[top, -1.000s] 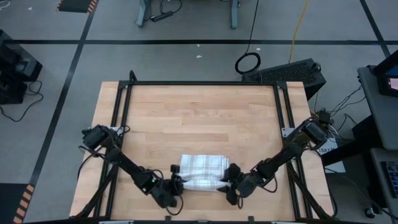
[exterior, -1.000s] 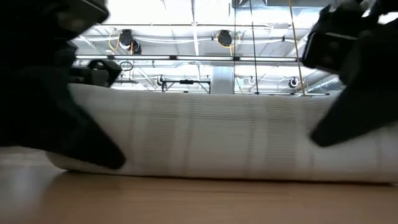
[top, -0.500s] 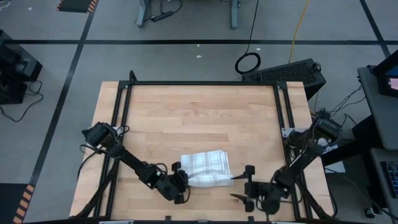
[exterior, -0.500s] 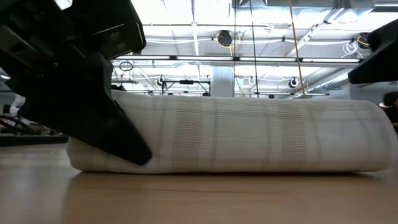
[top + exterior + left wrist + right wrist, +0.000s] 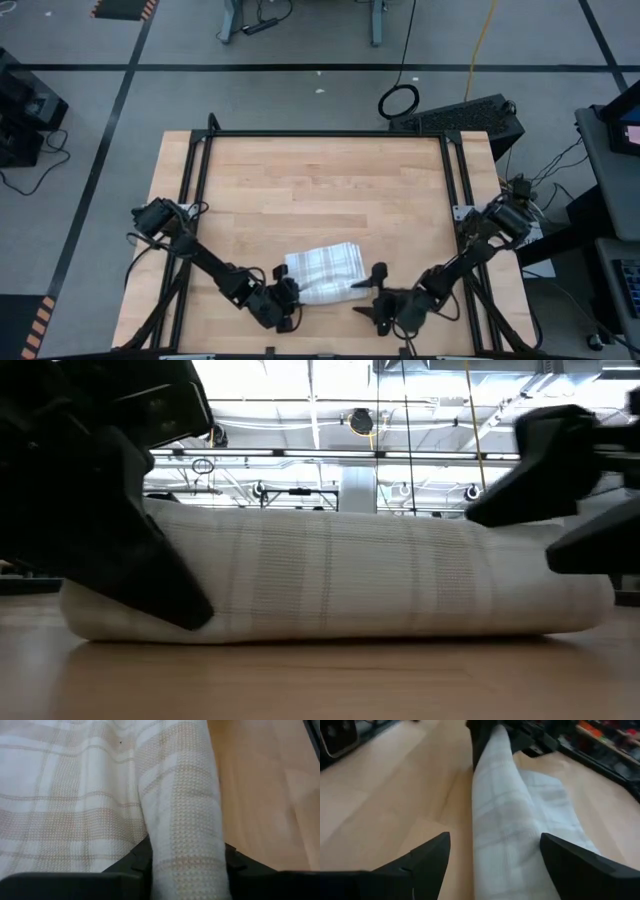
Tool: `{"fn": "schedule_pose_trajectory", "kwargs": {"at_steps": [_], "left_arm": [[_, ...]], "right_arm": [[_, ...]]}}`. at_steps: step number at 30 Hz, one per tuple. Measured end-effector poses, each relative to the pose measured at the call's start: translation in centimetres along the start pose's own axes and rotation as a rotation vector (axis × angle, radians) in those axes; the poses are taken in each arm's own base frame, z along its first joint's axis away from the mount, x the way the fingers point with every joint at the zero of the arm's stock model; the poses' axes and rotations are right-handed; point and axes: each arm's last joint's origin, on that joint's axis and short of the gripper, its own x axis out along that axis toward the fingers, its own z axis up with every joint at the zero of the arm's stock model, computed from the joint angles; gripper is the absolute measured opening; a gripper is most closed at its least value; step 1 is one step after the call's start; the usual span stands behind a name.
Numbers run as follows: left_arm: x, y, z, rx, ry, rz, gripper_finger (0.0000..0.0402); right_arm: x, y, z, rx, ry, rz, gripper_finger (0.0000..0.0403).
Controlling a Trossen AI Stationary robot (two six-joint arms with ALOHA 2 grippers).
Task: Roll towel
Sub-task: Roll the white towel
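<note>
- We've got the wooden bench (image 5: 320, 190) in its black frame, bare over most of its top.
- The towel (image 5: 322, 274) sits near the bench's front edge, about the middle, partly rolled: a fat roll along the front with a flat checked bit behind it.
- Left gripper (image 5: 287, 296) is at the roll's left end, fingers clamped on the towel; the left wrist view shows the roll running right between them.
- Right gripper (image 5: 372, 293) sits just off the roll's right end, fingers (image 5: 427, 857) spread wide on either side of the roll, not squeezing it.
</note>
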Motion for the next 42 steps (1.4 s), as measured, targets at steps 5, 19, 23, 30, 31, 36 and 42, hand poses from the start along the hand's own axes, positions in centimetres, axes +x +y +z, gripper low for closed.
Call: {"fn": "schedule_pose_trajectory", "kwargs": {"at_steps": [5,19,23,30,31,36,42], "left_arm": [[-0.2,-0.2,-0.3,0.015,-0.002,0.009,0.0124],[-0.3,-0.4,-0.6,0.024,-0.032,0.049,0.0143],[-0.6,-0.5,-0.5,0.030,-0.037,0.045,0.0198],[-3.9,-0.7,0.8,0.073,-0.071,0.071,0.0299],[-4.7,-0.7,1.0,0.085,-0.070,0.086,0.0309],[-8.3,0.0,0.9,0.119,-0.074,0.208,0.0328],[-9.4,-2.6,1.1,0.240,-0.327,0.215,0.0329]], "right_arm": [[1.6,-1.9,-0.6,0.019,0.020,0.097,0.0300],[1.4,-3.5,-2.9,0.165,0.006,0.124,0.0300],[1.8,-4.0,-3.0,0.203,0.018,0.127,0.0300],[2.3,-4.7,-3.3,0.281,0.053,0.152,0.0300],[2.3,-4.7,-3.4,0.281,0.057,0.155,0.0300],[2.4,-4.7,-3.4,0.302,0.069,0.165,0.0300],[2.4,-4.8,-3.5,0.317,0.072,0.161,0.0300]]}}
